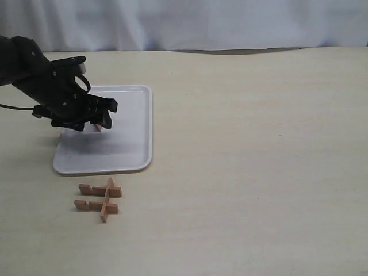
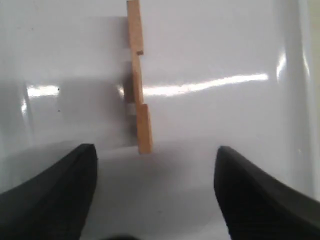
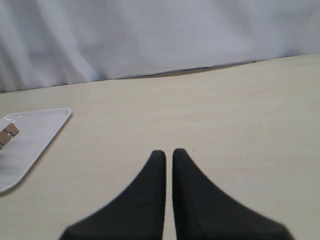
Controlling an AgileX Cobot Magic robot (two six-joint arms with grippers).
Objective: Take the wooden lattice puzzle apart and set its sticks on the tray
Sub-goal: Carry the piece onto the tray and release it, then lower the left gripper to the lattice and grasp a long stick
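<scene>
One notched reddish-brown stick [image 2: 137,80] lies on the white tray [image 1: 129,150], just ahead of my left gripper [image 2: 155,165], which hangs open over the tray with nothing between its fingers. In the exterior view that stick [image 1: 98,127] peeks out under the left gripper [image 1: 102,115]. The rest of the wooden lattice puzzle [image 1: 99,198], three sticks still interlocked, lies on the table in front of the tray. My right gripper [image 3: 169,152] is shut on nothing above bare table; it is out of the exterior view.
A white cloth backdrop [image 1: 184,23] hangs along the table's far edge. In the right wrist view the tray corner [image 3: 35,130] shows at the side, with the end of the stick [image 3: 7,133] on it.
</scene>
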